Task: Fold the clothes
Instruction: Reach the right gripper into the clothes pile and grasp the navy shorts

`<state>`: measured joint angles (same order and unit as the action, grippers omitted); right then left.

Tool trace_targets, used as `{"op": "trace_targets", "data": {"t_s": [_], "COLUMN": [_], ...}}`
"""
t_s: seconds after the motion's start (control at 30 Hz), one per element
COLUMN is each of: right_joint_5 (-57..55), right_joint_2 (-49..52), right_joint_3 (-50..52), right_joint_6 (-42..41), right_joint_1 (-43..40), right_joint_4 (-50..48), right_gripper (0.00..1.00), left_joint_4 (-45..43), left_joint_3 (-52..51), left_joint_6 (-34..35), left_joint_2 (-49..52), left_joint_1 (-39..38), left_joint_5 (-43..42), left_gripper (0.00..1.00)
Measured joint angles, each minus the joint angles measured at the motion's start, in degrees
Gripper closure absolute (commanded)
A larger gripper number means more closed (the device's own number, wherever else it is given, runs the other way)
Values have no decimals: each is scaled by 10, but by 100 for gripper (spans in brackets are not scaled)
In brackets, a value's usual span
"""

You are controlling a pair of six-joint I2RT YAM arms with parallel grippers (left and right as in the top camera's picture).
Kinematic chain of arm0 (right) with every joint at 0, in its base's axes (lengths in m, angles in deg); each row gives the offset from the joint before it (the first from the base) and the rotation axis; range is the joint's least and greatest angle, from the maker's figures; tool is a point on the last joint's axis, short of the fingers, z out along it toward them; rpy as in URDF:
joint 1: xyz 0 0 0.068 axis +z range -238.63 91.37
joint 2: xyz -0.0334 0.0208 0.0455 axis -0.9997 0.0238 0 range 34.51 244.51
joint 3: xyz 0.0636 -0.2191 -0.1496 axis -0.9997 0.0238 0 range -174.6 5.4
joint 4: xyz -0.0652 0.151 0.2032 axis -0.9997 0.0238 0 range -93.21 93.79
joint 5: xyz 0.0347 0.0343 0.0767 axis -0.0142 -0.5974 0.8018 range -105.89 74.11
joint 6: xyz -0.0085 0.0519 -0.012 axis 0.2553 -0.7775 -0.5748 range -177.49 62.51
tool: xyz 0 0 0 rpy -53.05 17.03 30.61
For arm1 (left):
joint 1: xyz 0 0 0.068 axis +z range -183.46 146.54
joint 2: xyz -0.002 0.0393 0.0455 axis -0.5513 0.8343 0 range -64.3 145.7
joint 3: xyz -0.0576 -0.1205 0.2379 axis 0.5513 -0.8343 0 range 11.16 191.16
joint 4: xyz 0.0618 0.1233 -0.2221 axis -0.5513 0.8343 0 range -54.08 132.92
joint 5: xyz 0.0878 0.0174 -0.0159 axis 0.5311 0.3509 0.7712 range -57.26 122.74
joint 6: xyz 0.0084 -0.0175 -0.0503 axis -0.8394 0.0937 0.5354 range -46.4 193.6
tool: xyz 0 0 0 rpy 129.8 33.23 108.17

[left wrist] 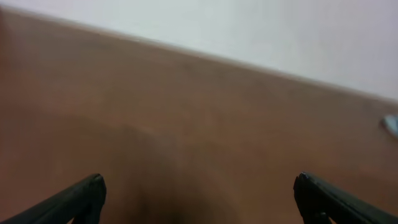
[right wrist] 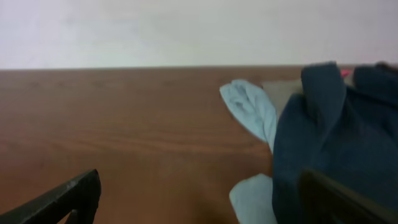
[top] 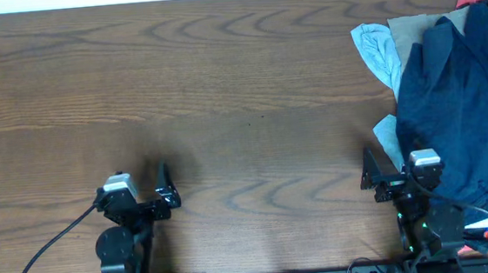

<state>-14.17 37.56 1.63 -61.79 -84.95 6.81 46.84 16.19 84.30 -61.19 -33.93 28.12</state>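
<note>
Though partly out of frame, navy shorts [top: 461, 106], probably crumpled.

no readable text, labels, brands, numbers, signs

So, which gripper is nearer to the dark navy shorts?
Right. The right gripper sits just beside the near left edge of the dark navy shorts. The left gripper is far off on the other side of the wooden table.
</note>
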Motion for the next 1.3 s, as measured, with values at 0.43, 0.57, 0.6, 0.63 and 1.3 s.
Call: {"op": "trace_targets", "data": {"t_s": [0.43, 0.57, 0.6, 0.63, 1.3], "right_joint_5": [-13, -48, -55, -62, -178], "right_joint_2": [277, 407, 443, 482, 898], "right_joint_3": [-287, -392, -417, -444, -542], "right_joint_6": [-3, -3, -3, -3, -44], "right_joint_1": [0, 0, -1, -3, -69], "right_joint_4": [205, 285, 301, 316, 198], "right_gripper": [1, 1, 1, 1, 28], "left_joint_4": [256, 315, 322, 326, 325], "left_joint_3": [289, 377, 398, 417, 476], "left_joint_6": [-1, -15, -19, -23, -46], "left_joint_2": [200, 272, 288, 302, 433], "left_joint_1": [0, 0, 0, 0, 0], "left_joint_5": [-10, -10, -10, -10, -10], "left_gripper": [2, 2, 2, 2, 2]}}
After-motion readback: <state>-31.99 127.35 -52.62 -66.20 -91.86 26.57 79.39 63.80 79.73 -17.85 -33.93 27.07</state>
